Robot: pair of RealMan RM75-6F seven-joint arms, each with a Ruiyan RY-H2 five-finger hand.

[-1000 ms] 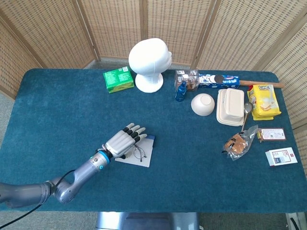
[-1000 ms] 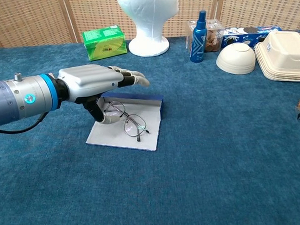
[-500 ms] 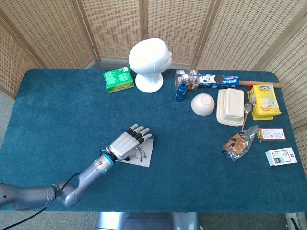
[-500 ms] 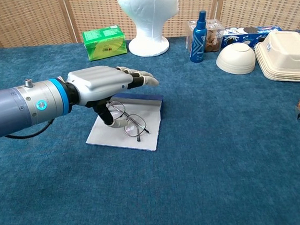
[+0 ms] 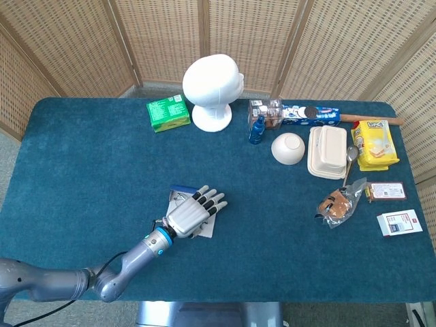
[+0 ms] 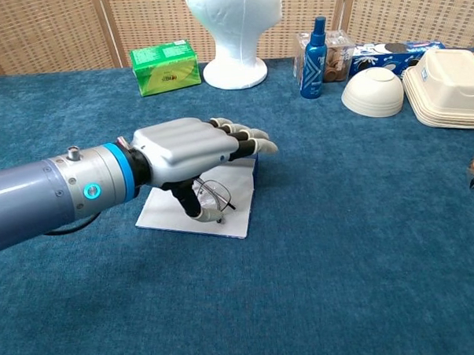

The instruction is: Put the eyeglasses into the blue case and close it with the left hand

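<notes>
The blue case [image 6: 165, 215] lies open and flat on the blue tablecloth, pale lining up, with its blue edge [image 5: 181, 189] at the far side. The wire-framed eyeglasses [image 6: 215, 196] rest on the lining, partly hidden under my left hand [image 6: 192, 145]. That hand hovers palm-down over the case, fingers stretched out and apart toward the right, thumb pointing down beside the glasses. In the head view the left hand [image 5: 195, 211] covers most of the case and the glasses are mostly hidden. I cannot tell whether the thumb touches the frame. My right hand shows in neither view.
A white mannequin head [image 5: 213, 88] and a green box [image 5: 167, 113] stand at the back. A blue bottle [image 5: 257, 129], white bowl [image 5: 288, 148], takeaway box [image 5: 327, 151] and snack packets [image 5: 374, 144] fill the right side.
My left hand has slid to the right across the open case, from its left edge to over the eyeglasses. The glasses and the case have stayed in place.
</notes>
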